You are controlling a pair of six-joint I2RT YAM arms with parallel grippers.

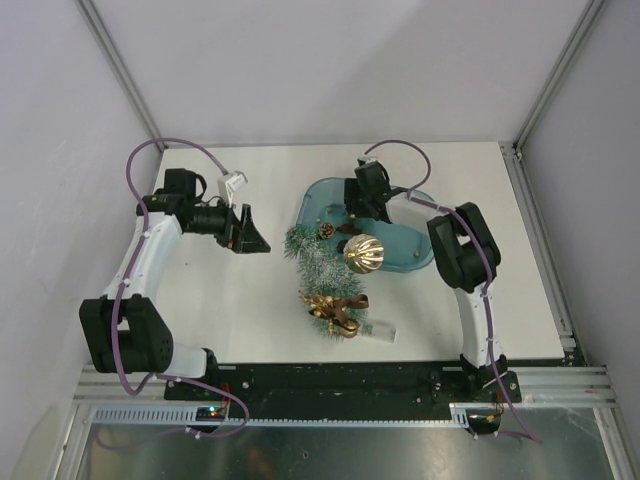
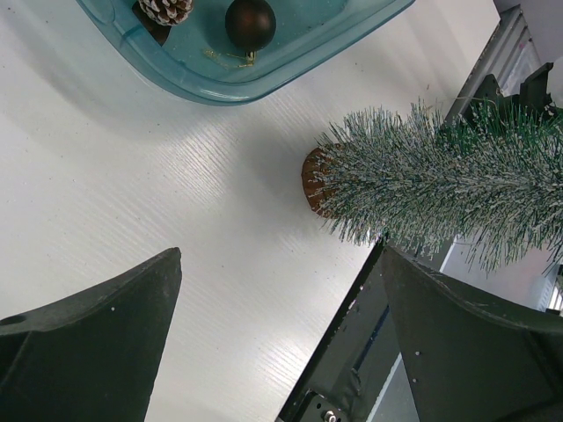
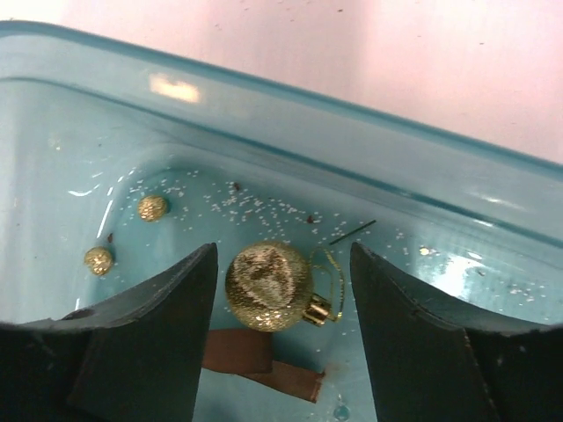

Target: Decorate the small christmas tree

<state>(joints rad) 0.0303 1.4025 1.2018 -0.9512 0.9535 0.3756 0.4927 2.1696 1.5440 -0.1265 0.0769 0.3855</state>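
Note:
The small christmas tree [image 1: 318,275] stands upright on the white table, on its wood-slice base. A gold and brown bow ornament [image 1: 335,303] rests on it. In the left wrist view the tree [image 2: 440,180] stands ahead and right of my left gripper [image 2: 281,272], which is open and empty above bare table. My left gripper [image 1: 252,238] is left of the tree. My right gripper [image 1: 358,208] is down inside the tub. Its jaws are open on either side of a small gold glitter ball [image 3: 268,286], not closed on it.
A large gold ribbed ball [image 1: 364,253] hangs on the tree. The tub holds a pinecone [image 2: 165,9], a dark brown ball [image 2: 250,22], two tiny gold beads [image 3: 152,207] and a brown ribbon [image 3: 255,360]. A small clear object [image 1: 381,330] lies near the table's front edge.

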